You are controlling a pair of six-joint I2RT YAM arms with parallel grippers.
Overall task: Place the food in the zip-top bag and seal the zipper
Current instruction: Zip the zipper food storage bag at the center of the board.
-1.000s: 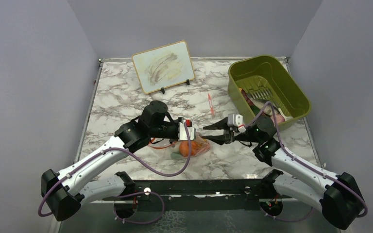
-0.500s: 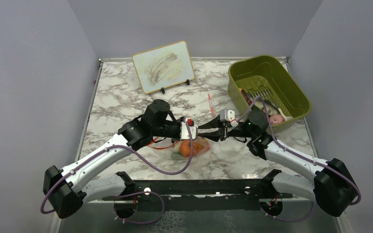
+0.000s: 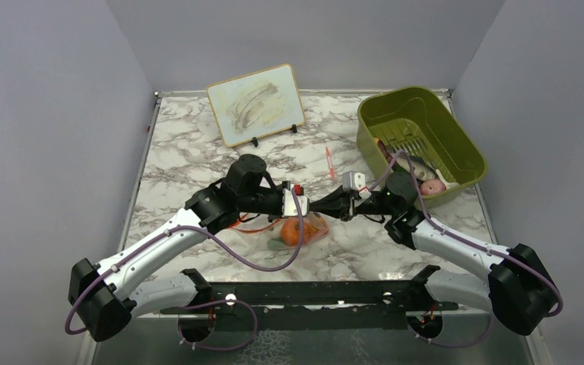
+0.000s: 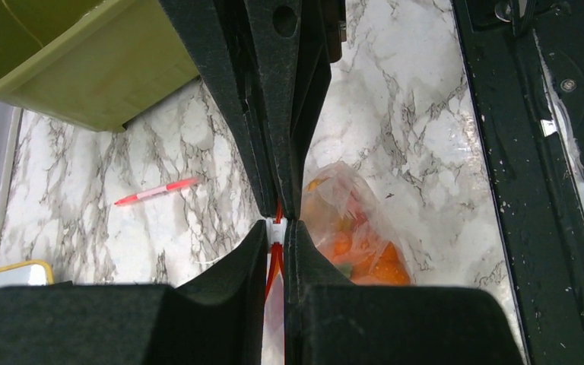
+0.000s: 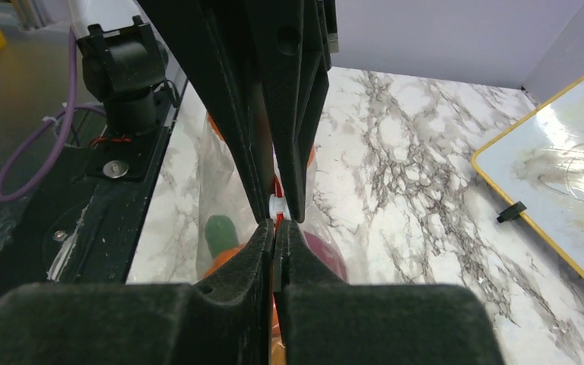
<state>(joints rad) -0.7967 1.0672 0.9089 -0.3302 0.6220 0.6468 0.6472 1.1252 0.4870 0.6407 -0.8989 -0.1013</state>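
Note:
The clear zip-top bag (image 3: 304,230) hangs just above the table's middle with the food (image 3: 293,232) inside: orange pieces (image 4: 384,266), a green piece (image 5: 218,232), a dark purple piece (image 5: 325,260). My left gripper (image 3: 307,207) is shut on the red-orange zipper (image 4: 274,268) at its white slider (image 4: 275,228). My right gripper (image 3: 322,207) is shut on the same strip, tip to tip with the left one. In the right wrist view the slider (image 5: 277,205) sits between the left fingers, just beyond my right gripper (image 5: 275,225).
An olive-green bin (image 3: 456,144) holding a few items stands at the back right. A red-pink pen (image 3: 328,162) lies between the bin and the grippers. A small whiteboard (image 3: 255,103) stands on an easel at the back. The dark front rail (image 3: 312,293) runs along the near edge.
My right gripper, open a second ago, has moved left and closed on the bag's top strip, meeting the left gripper. The left gripper and bag have shifted slightly.

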